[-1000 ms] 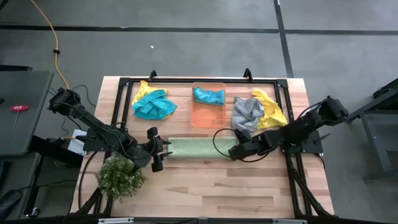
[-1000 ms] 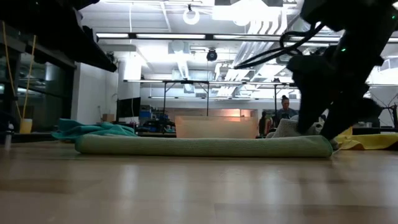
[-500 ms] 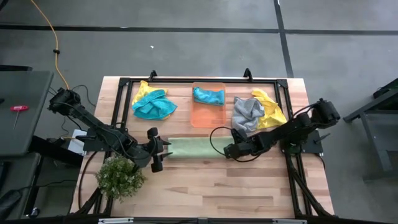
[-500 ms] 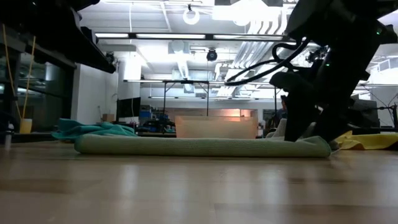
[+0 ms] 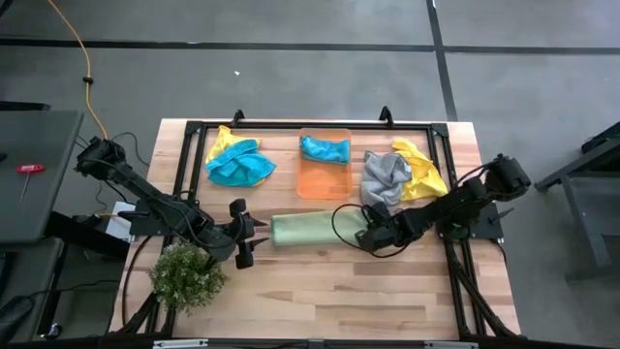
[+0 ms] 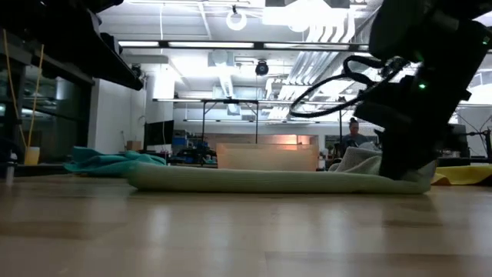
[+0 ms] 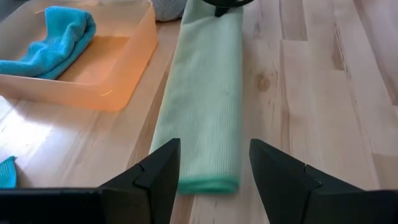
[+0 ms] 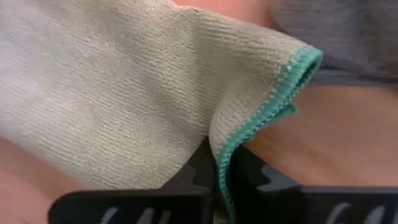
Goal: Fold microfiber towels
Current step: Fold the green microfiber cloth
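One green towel (image 5: pixel 315 229) lies folded into a long strip mid-desk, the right claw (image 5: pixel 371 236) pinching its end and the left claw (image 5: pixel 244 236) gaping by the other, while crumpled teal (image 5: pixel 239 168), grey (image 5: pixel 385 176) and yellow (image 5: pixel 423 179) towels await folding.

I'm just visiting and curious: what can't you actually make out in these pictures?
- Low view: the right hand covers the green towel's end, hiding the grip.
- High view: the yellow towel lies partly under a teal towel.
- Left wrist view: the orange bin is cut off by the edge.
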